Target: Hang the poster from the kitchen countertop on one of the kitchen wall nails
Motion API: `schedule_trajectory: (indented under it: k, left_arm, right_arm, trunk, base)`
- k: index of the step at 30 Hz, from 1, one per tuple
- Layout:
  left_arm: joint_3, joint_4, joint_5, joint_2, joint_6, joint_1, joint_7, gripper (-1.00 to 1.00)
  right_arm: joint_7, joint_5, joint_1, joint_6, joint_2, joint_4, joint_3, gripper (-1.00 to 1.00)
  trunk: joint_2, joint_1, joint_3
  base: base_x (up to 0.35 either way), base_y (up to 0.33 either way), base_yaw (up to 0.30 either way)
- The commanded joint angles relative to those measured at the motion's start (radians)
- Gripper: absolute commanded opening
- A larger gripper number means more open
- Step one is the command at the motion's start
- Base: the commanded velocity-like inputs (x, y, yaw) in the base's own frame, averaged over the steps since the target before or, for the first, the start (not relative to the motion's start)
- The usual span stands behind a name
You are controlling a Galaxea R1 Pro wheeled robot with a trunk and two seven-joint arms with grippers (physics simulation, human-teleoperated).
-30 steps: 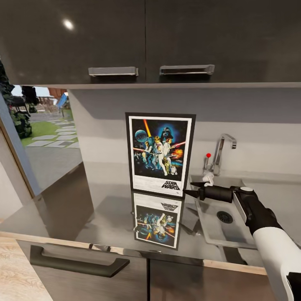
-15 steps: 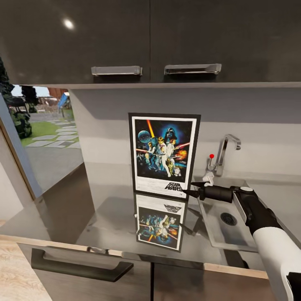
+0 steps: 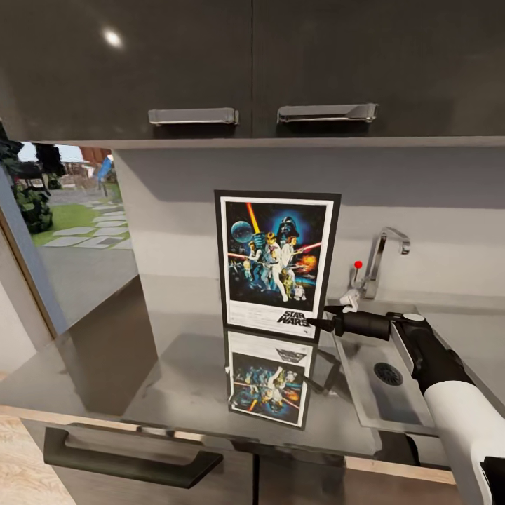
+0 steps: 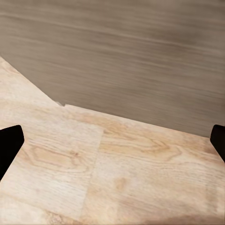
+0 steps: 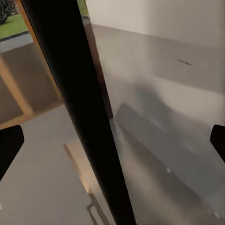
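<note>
Your poster stands upright on the kitchen countertop, near the pale wall under the dark upper cabinets, its picture mirrored in the glossy slab. From the poster, the sink lies at about four o'clock and the tap at three o'clock. Your right gripper reaches in from four o'clock and sits at the poster's lower right corner, its fingers spread wide: in the right wrist view the dark frame edge runs between the two fingertips, which stand well apart from it. Your left gripper is also spread wide, over pale wooden flooring beside a grey-brown cabinet front, gripping nothing.
</note>
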Motion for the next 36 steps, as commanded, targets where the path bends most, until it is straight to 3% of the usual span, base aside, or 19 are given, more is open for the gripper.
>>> schedule_trajectory:
  k: [1, 35, 36]
  left_arm:
    - [0.001, -0.001, 0.000, 0.000, 0.000, 0.000, -0.001, 1.00]
    - [0.001, -0.003, 0.000, 0.004, 0.000, 0.000, -0.001, 1.00]
    - [0.001, -0.003, 0.001, 0.004, 0.000, 0.000, -0.001, 1.00]
  right_arm:
    - [0.005, 0.001, -0.001, 0.009, 0.000, -0.001, -0.002, 1.00]
    - [0.004, 0.001, -0.001, 0.009, 0.000, -0.002, -0.002, 1.00]
    - [0.004, 0.001, -0.001, 0.009, 0.000, -0.002, -0.002, -1.00]
  trunk:
    - [-0.001, 0.000, -0.001]
    - [-0.001, 0.000, -0.001]
    - [-0.001, 0.000, -0.001]
  base:
    - [0.013, 0.000, 0.000]
    - [-0.025, -0.003, 0.000]
    - [0.000, 0.000, 0.000]
